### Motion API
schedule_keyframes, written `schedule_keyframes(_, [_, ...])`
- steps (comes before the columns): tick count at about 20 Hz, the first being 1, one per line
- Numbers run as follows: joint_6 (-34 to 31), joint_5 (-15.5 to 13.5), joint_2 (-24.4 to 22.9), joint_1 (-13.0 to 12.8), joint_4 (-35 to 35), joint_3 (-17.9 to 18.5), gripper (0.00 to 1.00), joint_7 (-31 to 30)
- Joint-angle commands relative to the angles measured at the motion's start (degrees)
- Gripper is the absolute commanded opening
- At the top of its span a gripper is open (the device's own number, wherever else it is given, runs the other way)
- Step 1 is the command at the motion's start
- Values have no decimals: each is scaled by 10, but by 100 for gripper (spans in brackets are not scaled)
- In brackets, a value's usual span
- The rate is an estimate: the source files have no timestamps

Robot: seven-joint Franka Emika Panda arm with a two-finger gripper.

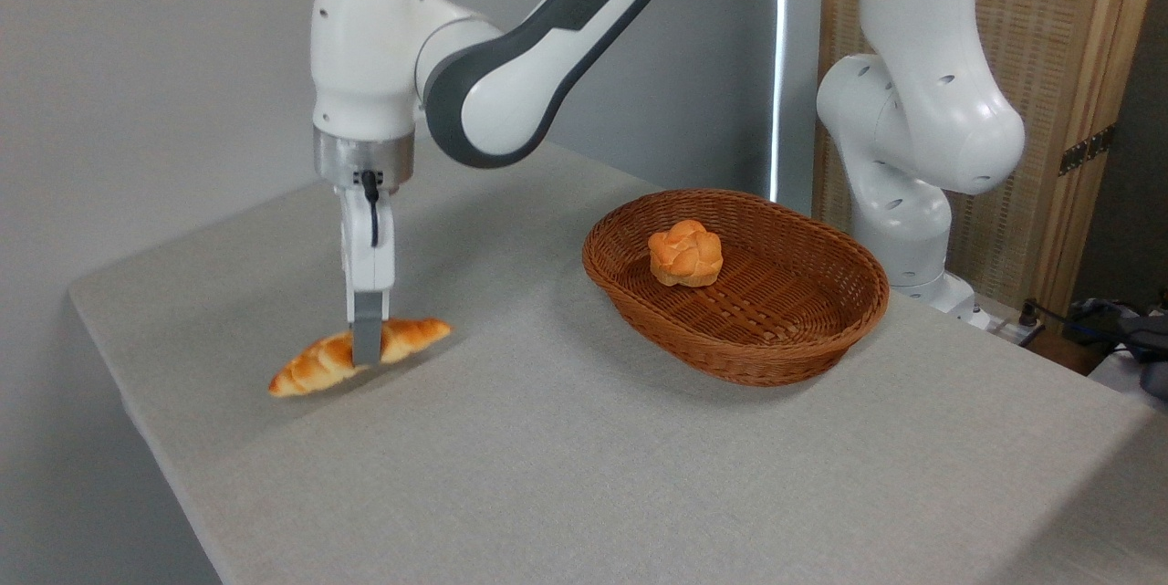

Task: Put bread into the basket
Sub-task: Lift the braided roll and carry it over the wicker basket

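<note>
One narrow pinch by the jaws at mid-length holds the bread (321, 363) above the desk (584, 466); it could swivel loose before the basket (730, 357).

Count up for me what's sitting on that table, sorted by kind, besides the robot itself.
Croissant, pinched at its middle by the gripper: 1
Small round knotted bun, inside the basket: 1
Brown wicker basket: 1
Total: 3

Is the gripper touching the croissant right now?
Touching. The camera view shows the gripper finger pressed across the middle of the bread, no gap visible.
</note>
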Motion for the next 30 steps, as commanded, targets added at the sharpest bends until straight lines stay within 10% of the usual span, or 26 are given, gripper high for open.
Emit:
schedule_keyframes(1, [-102, -35, -61, 4, 13, 9, 31, 0])
schedule_keyframes(11, [-389, -36, -265, 4, -15, 95, 31, 5])
schedule_keyframes(20, [-453, -26, -462, 4, -211, 160, 33, 47])
schedule_keyframes(30, [-513, 13, -465, 2, -255, 188, 41, 86])
